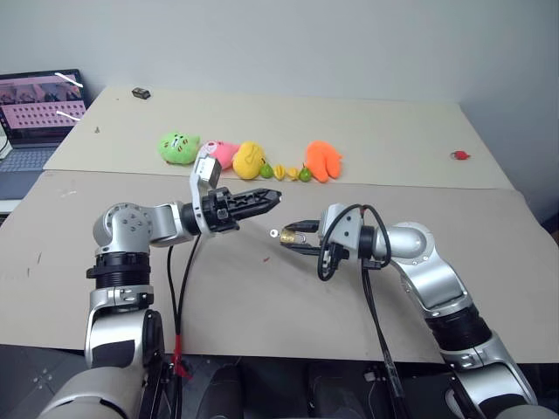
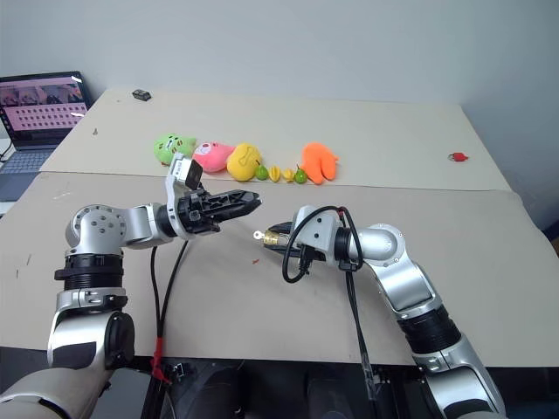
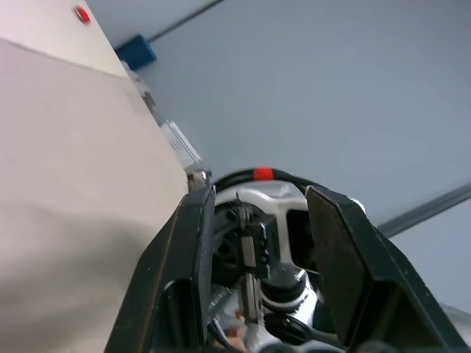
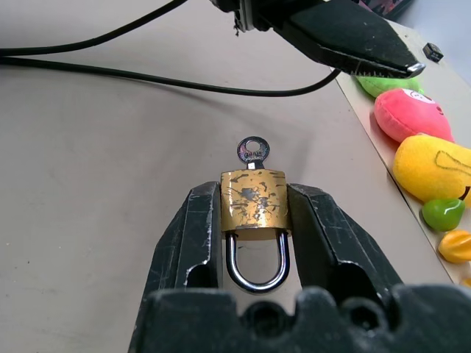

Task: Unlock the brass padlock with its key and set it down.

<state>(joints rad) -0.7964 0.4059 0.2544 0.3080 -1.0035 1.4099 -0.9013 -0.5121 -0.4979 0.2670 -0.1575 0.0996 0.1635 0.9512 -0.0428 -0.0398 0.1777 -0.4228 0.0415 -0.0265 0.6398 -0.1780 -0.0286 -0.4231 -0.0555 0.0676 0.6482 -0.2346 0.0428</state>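
The brass padlock (image 4: 253, 203) is pinched by its body between the two fingers of my right gripper (image 4: 253, 193), which is shut on it. Its silvery shackle (image 4: 256, 263) loops back toward the wrist and looks seated in the body. The key (image 4: 253, 152) sticks out of the padlock's far end, its round head free. In the head views the padlock (image 1: 289, 237) hangs above the brown table (image 1: 262, 297). My left gripper (image 1: 276, 197) hovers just up and left of the key, not touching it. It is open with nothing between its fingers (image 3: 193, 243).
A row of plush toys (image 1: 179, 147) and small toy fruits (image 1: 293, 173) lies behind the grippers. A laptop (image 1: 39, 109) stands at the far left, a small red object (image 1: 459, 155) at the far right and a small black item (image 1: 141, 92) at the back. Black cables (image 4: 147, 77) trail under the arms.
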